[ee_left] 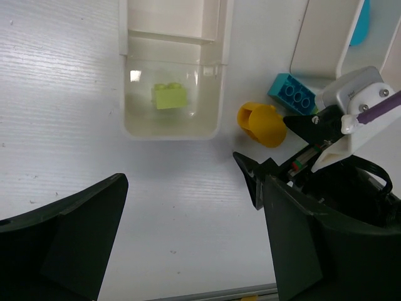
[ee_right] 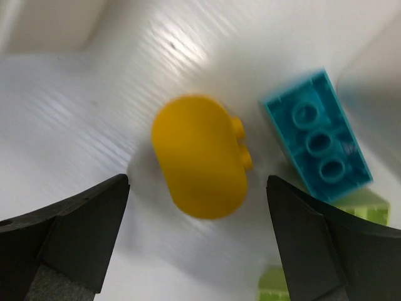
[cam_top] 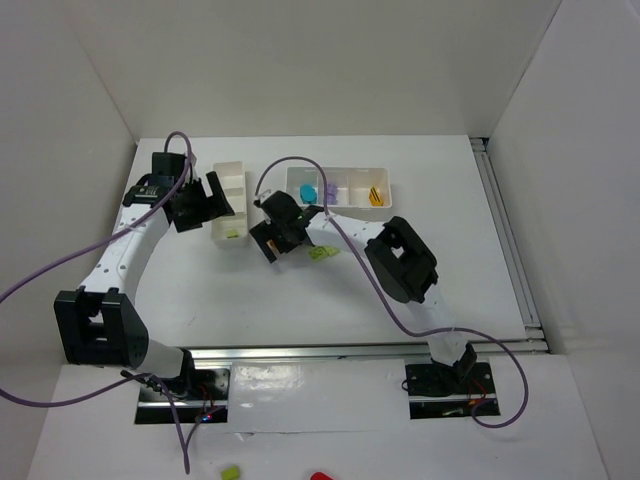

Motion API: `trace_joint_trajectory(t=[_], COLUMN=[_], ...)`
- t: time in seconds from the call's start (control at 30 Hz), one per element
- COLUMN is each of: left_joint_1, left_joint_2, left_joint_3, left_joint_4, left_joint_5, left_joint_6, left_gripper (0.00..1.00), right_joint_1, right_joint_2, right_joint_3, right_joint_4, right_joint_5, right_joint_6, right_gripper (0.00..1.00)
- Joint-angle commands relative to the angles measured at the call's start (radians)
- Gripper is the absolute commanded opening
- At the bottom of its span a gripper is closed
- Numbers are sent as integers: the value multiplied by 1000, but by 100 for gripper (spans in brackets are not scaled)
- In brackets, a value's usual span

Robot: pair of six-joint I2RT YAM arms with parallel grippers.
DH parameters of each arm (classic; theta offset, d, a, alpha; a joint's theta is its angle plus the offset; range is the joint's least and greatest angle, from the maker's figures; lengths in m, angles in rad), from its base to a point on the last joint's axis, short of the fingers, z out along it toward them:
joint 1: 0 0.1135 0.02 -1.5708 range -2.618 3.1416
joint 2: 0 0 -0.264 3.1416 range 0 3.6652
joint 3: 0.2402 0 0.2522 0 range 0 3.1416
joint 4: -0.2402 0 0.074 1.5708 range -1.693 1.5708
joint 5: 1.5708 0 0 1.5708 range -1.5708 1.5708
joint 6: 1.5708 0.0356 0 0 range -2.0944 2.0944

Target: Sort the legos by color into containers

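A rounded yellow-orange lego (ee_right: 199, 164) lies on the table just ahead of my open right gripper (ee_right: 197, 244), with nothing between its fingers. A teal lego (ee_right: 316, 147) lies to its right, and lime green legos (ee_right: 363, 207) lie nearer the edge. In the top view the right gripper (cam_top: 272, 232) hovers between the two containers. The narrow container (ee_left: 172, 132) holds one lime green lego (ee_left: 169, 97). My left gripper (ee_left: 188, 238) stands open and empty at its left side. The long container (cam_top: 340, 172) holds teal, purple and orange legos in separate compartments.
Lime green legos (cam_top: 320, 252) lie on the table beside the right arm's wrist. An aluminium rail (cam_top: 370, 350) runs along the near table edge. White walls close off the back and both sides. A lime piece (cam_top: 231, 471) lies off the table, below the arm bases.
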State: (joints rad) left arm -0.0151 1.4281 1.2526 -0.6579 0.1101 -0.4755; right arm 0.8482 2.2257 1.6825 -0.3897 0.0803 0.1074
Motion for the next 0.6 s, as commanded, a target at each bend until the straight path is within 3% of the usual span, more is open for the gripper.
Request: trace_joint_trajectory(t=[0.0,0.17,0.37,0.43,0.57], left_joint_1=[7,7,7,-2,-55], left_joint_2=[-15,-15,-15,-5,47], left_joint_3=[8,8,17,18,37], left_joint_4=[15,15,15,15,15], left_joint_5=[20,20,30,30,48], left_joint_6=[5,5,14,23,34], left_gripper=[97,97,97,97,96], right_joint_1=[0,9,18,18,-20], right_joint_2=[51,83,-27,-151,-340], right_joint_3=[101,166,149,79,-71], right_joint_4=[69,69,6,17,13], right_joint_5=[-42,-65,5,48,131], right_joint_6=[-31,-31,-8,14,44], right_gripper=[95,83,47,41,41])
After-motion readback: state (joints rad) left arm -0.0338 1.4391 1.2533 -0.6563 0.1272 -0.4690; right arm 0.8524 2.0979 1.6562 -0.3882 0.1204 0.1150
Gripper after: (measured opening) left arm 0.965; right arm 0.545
